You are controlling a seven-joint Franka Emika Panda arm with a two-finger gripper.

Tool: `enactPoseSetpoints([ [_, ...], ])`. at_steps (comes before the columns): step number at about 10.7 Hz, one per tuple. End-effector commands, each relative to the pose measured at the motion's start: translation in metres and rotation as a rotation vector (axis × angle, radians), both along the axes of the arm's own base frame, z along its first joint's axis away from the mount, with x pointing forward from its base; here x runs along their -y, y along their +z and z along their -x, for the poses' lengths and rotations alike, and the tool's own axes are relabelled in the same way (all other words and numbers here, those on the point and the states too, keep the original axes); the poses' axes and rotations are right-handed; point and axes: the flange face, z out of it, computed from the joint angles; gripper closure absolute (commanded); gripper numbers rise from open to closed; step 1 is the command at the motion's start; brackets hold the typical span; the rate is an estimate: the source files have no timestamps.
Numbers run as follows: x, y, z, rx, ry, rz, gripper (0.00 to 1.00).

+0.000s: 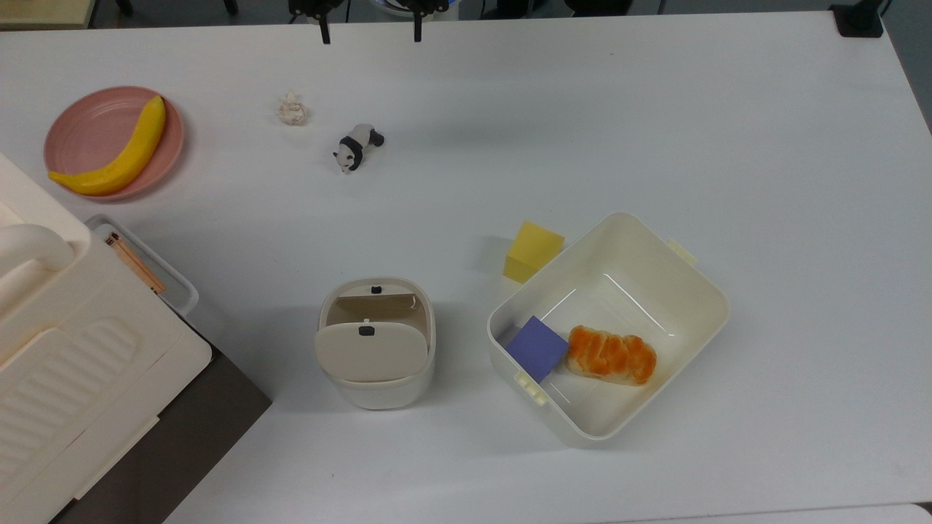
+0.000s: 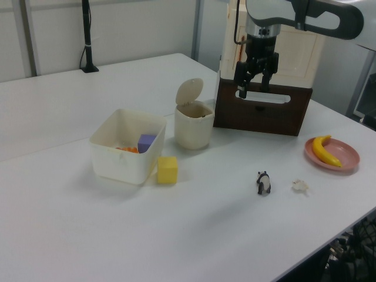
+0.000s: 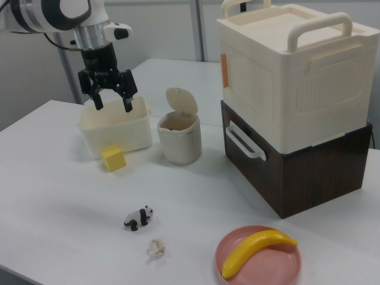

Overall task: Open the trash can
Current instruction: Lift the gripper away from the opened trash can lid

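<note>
1. Right view first: nearest us we see a pink plate (image 3: 259, 262) with a banana (image 3: 256, 250) lying on it, and to the right view's left of it a small crumpled scrap (image 3: 157, 249) and a panda figure (image 3: 139, 218) on the white tabletop (image 3: 196, 202).
2. Further back we find the trash can (image 3: 179, 136), upright on the tabletop with its lid (image 3: 181, 101) raised and tilted back, so the inside is exposed.
3. Just beside it, to the right view's left, we see a yellow block (image 3: 113, 158) in front of a cream tub (image 3: 114, 129); in the top view the tub holds a purple block (image 1: 537, 347) and a bread roll (image 1: 611, 354).
4. To the right view's right of the trash can stands a big cream appliance (image 3: 294, 68) on a dark brown box (image 3: 297, 166).
5. Above the tub we see the hand (image 3: 111, 104), raised in the air, its fingers spread wide and grasping nothing, well apart from the trash can.
</note>
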Motion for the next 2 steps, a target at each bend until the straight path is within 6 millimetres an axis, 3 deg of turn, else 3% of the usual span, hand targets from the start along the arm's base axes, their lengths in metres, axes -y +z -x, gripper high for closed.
enactPoseSetpoints([
  [1, 0.0013, 0.0051, 0.0102, -0.001, -0.021, 0.016, 0.00],
  [2, 0.0010, 0.0058, 0.0109, -0.001, -0.021, 0.013, 0.00],
])
